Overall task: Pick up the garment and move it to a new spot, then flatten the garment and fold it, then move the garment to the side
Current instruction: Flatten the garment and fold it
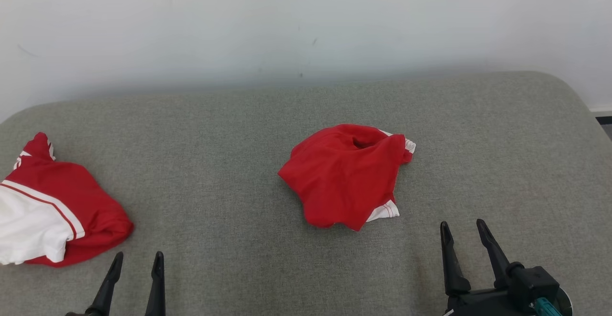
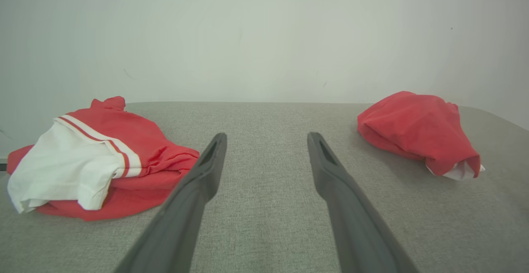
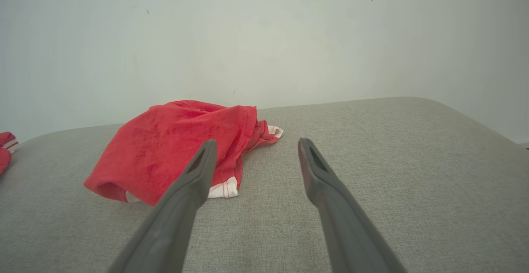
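A crumpled red garment (image 1: 344, 175) with white trim lies bunched in the middle of the grey fabric surface (image 1: 215, 163). It also appears at the right of the left wrist view (image 2: 413, 128) and left of centre in the right wrist view (image 3: 173, 145). My left gripper (image 1: 138, 255) stands open at the near edge, well left of the garment, its fingers apart (image 2: 268, 134) over bare fabric. At the lower right my right gripper (image 1: 462, 223) is open too, nearer than the garment and to its right, with nothing between its fingers (image 3: 257, 141).
A second red and white garment (image 1: 52, 201) lies in a heap at the far left, just left of my left gripper (image 2: 95, 157). A pale wall (image 1: 306, 29) rises behind the surface. The surface rounds off at its right corner (image 1: 573, 96).
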{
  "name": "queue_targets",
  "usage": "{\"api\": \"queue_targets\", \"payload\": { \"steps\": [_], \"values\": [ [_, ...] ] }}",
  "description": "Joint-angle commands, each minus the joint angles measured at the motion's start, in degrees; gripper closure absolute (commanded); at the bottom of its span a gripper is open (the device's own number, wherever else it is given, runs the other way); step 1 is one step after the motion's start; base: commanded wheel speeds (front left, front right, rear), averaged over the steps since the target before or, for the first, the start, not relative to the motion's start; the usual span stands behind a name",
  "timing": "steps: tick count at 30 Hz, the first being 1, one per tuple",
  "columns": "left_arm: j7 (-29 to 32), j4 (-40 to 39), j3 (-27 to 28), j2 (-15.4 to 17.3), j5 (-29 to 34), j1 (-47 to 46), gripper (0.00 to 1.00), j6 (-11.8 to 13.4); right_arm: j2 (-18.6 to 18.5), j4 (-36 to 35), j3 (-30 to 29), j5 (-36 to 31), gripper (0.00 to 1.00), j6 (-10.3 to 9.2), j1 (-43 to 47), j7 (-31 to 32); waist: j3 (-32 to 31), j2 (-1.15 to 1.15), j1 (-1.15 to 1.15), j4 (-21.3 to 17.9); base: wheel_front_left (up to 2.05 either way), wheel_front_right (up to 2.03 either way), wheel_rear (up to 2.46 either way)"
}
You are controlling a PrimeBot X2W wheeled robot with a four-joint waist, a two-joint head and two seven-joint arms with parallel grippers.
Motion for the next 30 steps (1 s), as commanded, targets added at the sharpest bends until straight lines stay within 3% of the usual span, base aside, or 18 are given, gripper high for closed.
{"api": "queue_targets", "payload": {
  "steps": [1, 30],
  "values": [
    [-0.2, 0.2, 0.0, 0.3, -0.4, 0.0, 0.00, 0.0, 0.1, 0.1, 0.0, -0.5, 0.00, -0.12, 0.5, -0.1, 0.0, 0.00, 0.00, 0.0, 0.00, 0.00, 0.00],
    [-0.2, 0.9, -0.6, -0.4, 0.8, -0.9, 0.00, 0.0, -0.9, 1.4, 0.4, -1.5, 0.00, -0.12, -2.1, -0.1, -0.3, 0.00, 0.00, 0.5, 0.00, 0.00, 0.00]
  ]
}}
